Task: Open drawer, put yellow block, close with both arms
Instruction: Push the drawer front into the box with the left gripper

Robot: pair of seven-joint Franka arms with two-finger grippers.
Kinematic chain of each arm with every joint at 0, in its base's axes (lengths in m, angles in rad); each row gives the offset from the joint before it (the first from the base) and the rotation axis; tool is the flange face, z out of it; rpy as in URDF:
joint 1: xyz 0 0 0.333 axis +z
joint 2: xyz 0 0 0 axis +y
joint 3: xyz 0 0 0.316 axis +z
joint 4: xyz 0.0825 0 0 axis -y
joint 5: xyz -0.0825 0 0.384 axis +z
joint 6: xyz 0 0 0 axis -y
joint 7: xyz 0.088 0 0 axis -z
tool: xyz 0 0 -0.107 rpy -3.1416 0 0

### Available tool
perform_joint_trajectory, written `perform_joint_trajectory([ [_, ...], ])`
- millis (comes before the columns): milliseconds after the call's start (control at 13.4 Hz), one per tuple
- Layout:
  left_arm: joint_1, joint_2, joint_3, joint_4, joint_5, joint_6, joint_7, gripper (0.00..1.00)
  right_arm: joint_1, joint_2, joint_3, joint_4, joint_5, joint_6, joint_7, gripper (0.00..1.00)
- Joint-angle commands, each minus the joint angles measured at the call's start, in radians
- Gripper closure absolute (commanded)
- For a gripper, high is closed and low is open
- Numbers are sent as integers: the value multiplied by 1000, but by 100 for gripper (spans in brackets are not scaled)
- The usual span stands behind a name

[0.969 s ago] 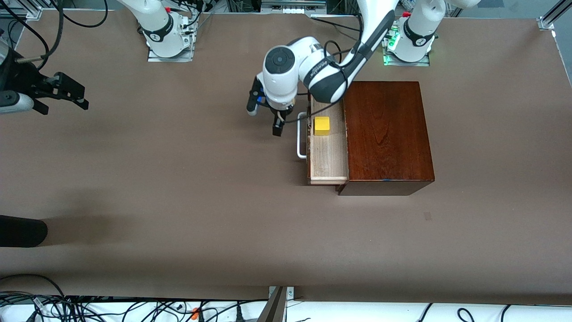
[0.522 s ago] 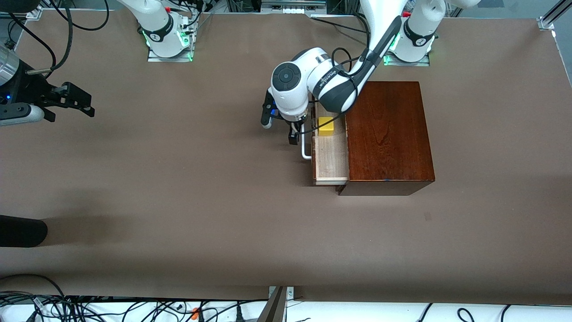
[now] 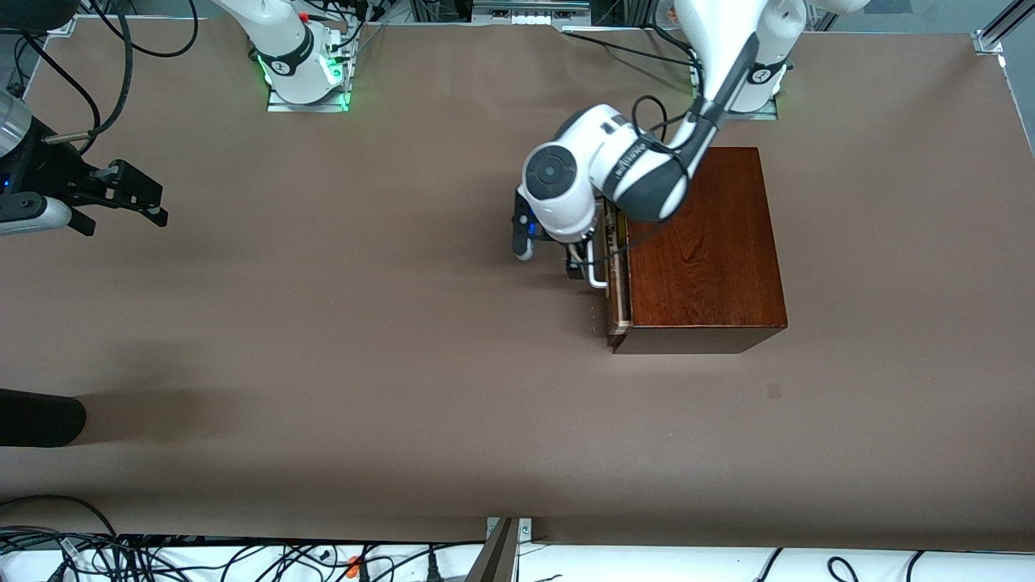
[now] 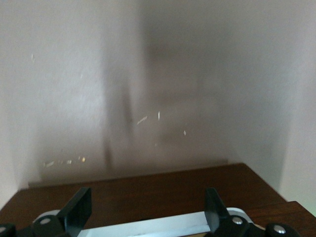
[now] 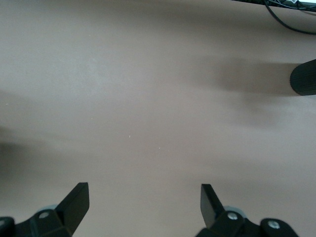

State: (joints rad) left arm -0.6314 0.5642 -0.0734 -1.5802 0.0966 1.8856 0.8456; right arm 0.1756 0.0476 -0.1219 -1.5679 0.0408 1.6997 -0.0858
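Note:
The dark wooden box (image 3: 703, 242) stands toward the left arm's end of the table. Its drawer (image 3: 619, 303) is pushed almost fully in, and only a thin pale strip of tray shows. My left gripper (image 3: 577, 263) is low against the drawer's front, open. In the left wrist view the white handle (image 4: 148, 224) lies between its fingers (image 4: 79, 210), right before the dark drawer front (image 4: 148, 190). The yellow block is hidden. My right gripper (image 3: 129, 194) waits open over bare table at the right arm's end, and in its own wrist view that gripper (image 5: 143, 197) holds nothing.
A black rounded object (image 3: 40, 416) pokes in at the right arm's end, nearer the front camera; it also shows as the black object (image 5: 303, 76). Cables (image 3: 162, 558) run along the table's front edge. Both arm bases (image 3: 303, 65) stand at the table's back edge.
My left arm has pushed the drawer into the box, from well open to nearly shut. The yellow block went in with it, out of sight. The right gripper barely shifted.

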Motion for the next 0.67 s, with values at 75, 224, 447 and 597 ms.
perform_joint_trajectory([
  [75, 36, -30, 7, -1, 63, -34, 33, 0, 8, 11, 4, 23, 16, 0, 11, 0],
  [224, 35, -33, 1, 8, 61, -33, 24, 0, 8, 11, 4, 23, 5, -3, 6, 0],
  [447, 36, -91, -2, 32, -33, -34, -51, 0, 8, 11, 4, 23, 4, -11, 3, 0],
  [597, 38, -154, 6, 37, -122, -71, -196, 0, 10, 11, 7, 23, 4, -12, 3, 0],
])
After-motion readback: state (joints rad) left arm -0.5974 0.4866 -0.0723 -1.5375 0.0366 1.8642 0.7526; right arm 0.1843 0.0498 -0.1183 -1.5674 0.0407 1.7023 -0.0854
